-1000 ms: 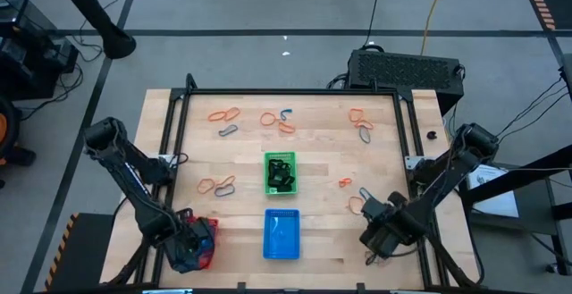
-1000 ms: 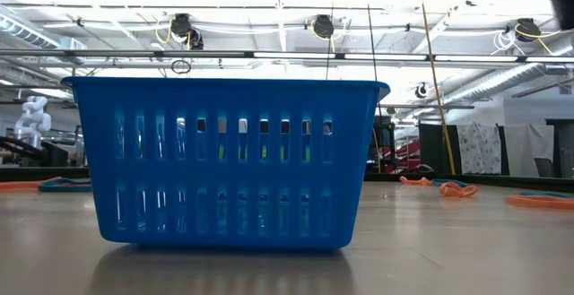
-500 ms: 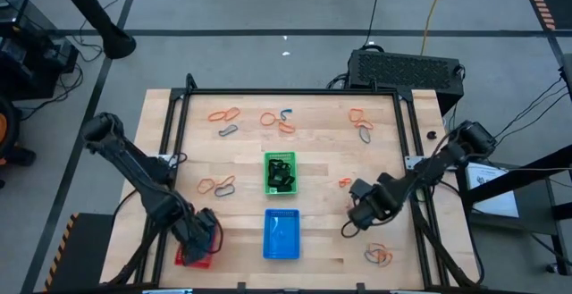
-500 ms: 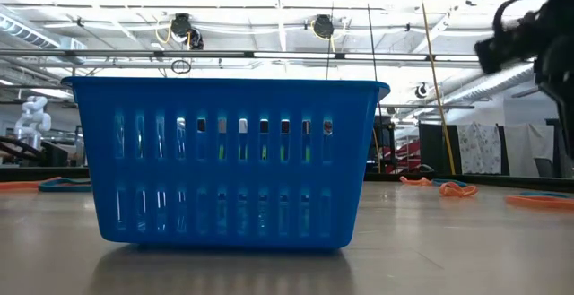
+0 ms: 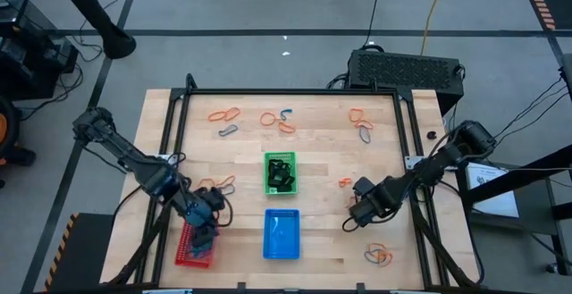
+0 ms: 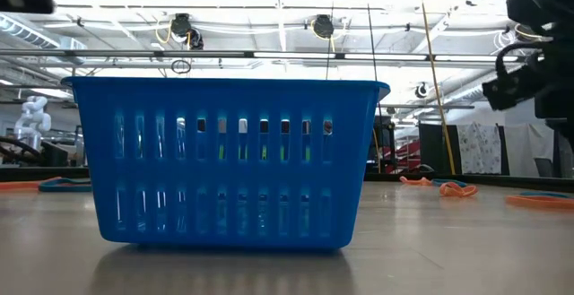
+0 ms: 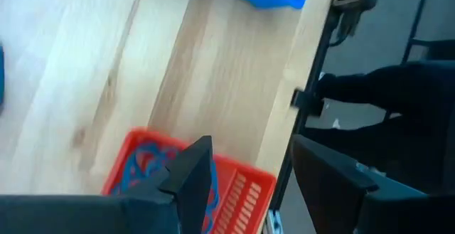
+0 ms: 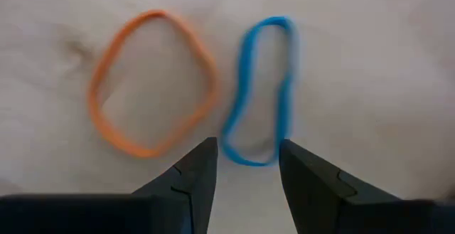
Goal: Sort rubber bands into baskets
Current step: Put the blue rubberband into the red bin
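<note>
A: Hovering over the near-left tabletop [image 5: 313, 164], the left hand [image 5: 207, 215] hangs just above the red basket [image 5: 194, 249], fingers [image 7: 190, 177] parted, nothing between them. Blue bands [image 7: 146, 170] lie inside, half hidden by the fingers.

B: And the right hand [image 8: 245, 164]?

A: Spread too, empty, over an orange band [image 8: 149, 81] and a blue band [image 8: 261, 92] lying side by side. The green basket [image 5: 280, 172] holds dark bands; the blue basket [image 6: 224, 160] blocks most of the low view.

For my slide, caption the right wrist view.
Open right gripper poised over a blue rubber band, orange band beside it.
</note>
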You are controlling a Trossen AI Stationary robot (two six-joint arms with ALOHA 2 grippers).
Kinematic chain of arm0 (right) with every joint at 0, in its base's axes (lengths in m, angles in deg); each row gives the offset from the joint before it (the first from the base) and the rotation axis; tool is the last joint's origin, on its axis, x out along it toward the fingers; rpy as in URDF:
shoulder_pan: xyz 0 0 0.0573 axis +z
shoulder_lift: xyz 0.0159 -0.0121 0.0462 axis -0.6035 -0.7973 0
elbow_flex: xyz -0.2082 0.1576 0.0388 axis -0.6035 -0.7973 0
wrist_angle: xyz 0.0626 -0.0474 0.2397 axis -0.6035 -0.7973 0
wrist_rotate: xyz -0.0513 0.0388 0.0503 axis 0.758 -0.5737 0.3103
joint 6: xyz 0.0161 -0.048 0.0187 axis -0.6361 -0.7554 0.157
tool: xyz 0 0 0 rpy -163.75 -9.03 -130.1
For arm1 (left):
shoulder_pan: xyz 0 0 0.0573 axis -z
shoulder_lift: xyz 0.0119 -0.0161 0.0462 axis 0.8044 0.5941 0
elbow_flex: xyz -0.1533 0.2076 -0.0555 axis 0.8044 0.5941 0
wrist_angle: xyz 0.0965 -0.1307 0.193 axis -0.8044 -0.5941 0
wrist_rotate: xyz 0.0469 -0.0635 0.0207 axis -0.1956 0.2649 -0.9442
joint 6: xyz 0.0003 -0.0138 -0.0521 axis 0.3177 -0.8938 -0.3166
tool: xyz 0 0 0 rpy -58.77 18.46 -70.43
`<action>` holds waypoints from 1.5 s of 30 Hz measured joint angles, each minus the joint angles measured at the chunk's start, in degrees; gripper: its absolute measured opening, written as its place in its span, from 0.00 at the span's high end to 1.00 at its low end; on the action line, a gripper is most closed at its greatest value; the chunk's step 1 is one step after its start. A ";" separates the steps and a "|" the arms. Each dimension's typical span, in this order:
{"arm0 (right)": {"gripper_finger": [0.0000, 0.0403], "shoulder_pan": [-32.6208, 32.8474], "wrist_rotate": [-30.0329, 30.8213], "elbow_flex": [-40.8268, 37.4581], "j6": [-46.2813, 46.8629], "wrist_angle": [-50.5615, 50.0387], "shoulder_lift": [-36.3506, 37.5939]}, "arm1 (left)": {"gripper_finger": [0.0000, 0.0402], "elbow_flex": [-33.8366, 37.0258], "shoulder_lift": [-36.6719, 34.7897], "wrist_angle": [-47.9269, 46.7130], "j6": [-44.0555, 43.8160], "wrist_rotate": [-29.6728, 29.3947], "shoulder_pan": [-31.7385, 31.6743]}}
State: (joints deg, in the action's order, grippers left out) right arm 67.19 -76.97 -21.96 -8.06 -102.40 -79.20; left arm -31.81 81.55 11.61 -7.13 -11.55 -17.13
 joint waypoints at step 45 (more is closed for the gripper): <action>1.00 3.43 18.62 25.23 -8.79 30.90 2.66 | 0.51 -0.28 29.83 91.28 61.22 -2.91 -15.32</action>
State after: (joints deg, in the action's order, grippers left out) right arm 70.62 -58.35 3.27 -16.85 -71.50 -76.54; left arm -32.09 111.38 102.88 54.09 -14.47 -32.44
